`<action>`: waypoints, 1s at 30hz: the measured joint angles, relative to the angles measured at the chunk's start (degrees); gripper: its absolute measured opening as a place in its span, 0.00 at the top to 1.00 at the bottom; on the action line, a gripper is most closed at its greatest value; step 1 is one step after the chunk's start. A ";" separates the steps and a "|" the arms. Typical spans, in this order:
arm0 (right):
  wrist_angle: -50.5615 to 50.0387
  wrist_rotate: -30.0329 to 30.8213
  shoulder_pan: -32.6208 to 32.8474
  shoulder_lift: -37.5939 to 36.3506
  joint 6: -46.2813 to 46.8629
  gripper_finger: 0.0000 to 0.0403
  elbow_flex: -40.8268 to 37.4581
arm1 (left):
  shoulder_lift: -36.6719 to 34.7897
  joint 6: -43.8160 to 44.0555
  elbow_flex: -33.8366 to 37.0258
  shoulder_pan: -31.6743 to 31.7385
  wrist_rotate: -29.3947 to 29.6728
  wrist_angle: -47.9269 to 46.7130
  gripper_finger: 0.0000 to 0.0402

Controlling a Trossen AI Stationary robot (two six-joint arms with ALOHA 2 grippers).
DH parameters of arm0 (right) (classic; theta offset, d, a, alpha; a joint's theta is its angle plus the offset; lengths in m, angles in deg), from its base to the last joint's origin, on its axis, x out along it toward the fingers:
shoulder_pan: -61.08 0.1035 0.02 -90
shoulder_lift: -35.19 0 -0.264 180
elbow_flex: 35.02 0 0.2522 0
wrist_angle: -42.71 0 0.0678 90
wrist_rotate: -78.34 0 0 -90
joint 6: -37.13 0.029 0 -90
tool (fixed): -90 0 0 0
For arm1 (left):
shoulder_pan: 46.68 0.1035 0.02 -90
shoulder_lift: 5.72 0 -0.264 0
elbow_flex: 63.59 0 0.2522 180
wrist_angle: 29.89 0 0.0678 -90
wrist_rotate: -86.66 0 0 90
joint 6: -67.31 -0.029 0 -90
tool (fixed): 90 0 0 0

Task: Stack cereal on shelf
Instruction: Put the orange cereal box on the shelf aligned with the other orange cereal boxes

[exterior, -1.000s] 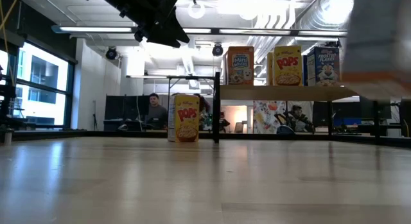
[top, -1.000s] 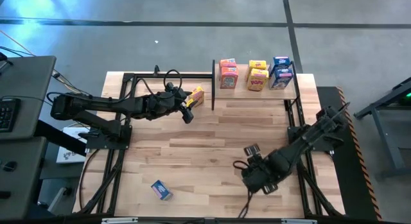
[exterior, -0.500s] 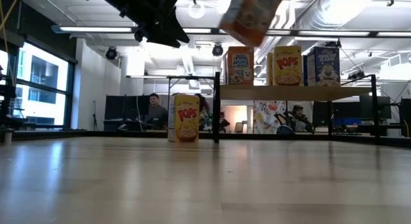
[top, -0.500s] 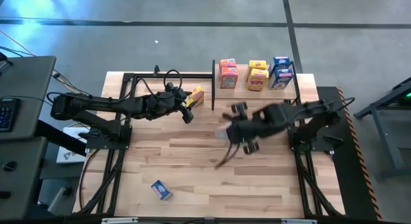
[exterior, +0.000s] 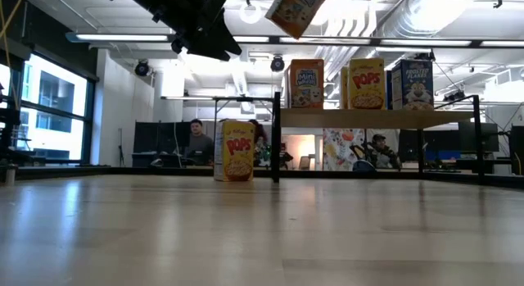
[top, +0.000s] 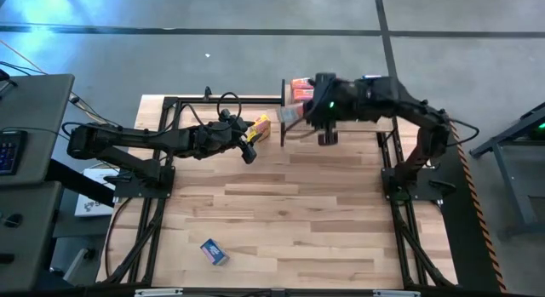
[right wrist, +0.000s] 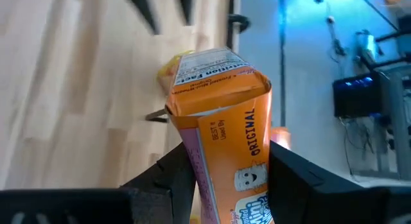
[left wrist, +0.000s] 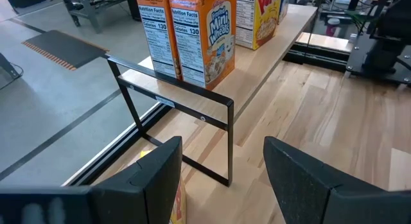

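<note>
My right gripper (top: 305,117) is shut on an orange cereal box (right wrist: 221,140), held high over the left end of the light-wood shelf (exterior: 360,118); the low view shows the box (exterior: 296,9) tilted. On the shelf stand orange (exterior: 307,83), yellow (exterior: 367,83) and blue (exterior: 412,83) boxes. A yellow box (exterior: 237,151) stands upright on the table just left of the shelf. My left gripper (left wrist: 221,179) is open and empty above that yellow box (top: 261,127). A blue box (top: 214,252) lies near the table's near edge. My right gripper pinches the orange box between its two fingers (right wrist: 170,182), on two opposite sides of the box's near part (right wrist: 205,166). The rest of the box reaches out past the fingertips. The box is lifted clear of table and shelf and is tilted.
The shelf's thin black posts (left wrist: 230,144) and frame stand between my left gripper and the shelf boxes. Black arm mounts run along the table's left and right edges (top: 400,174). People sit in the room behind the table (exterior: 196,138).
My right gripper has swung from the table's near right part up and toward the far edge, carrying the orange box, and now is over the shelf's left end. The box has risen high and is tilted. My left arm has kept still.
</note>
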 joint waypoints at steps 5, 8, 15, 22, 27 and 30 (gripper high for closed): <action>-0.02 -2.71 -2.95 0.01 -0.03 0.64 3.58 | 0.00 -0.02 0.00 0.02 0.00 0.00 0.48; -0.01 -4.71 -4.07 -0.01 -0.01 0.64 5.04 | 0.00 -0.02 0.00 0.04 -0.01 0.00 0.48; -0.73 -4.83 -6.93 0.41 -0.01 0.64 5.01 | 0.00 -0.02 0.00 0.04 0.00 0.00 0.48; -2.12 -8.58 -10.40 1.89 2.80 0.64 5.01 | 0.00 -0.02 0.00 0.04 0.00 0.01 0.48; -6.28 -11.75 -10.93 4.49 5.16 0.64 5.01 | 0.00 -0.04 0.00 0.04 0.00 0.00 0.48; -7.43 -11.52 -10.93 6.18 6.15 0.64 5.01 | 0.00 -0.04 0.00 0.04 0.00 0.00 0.48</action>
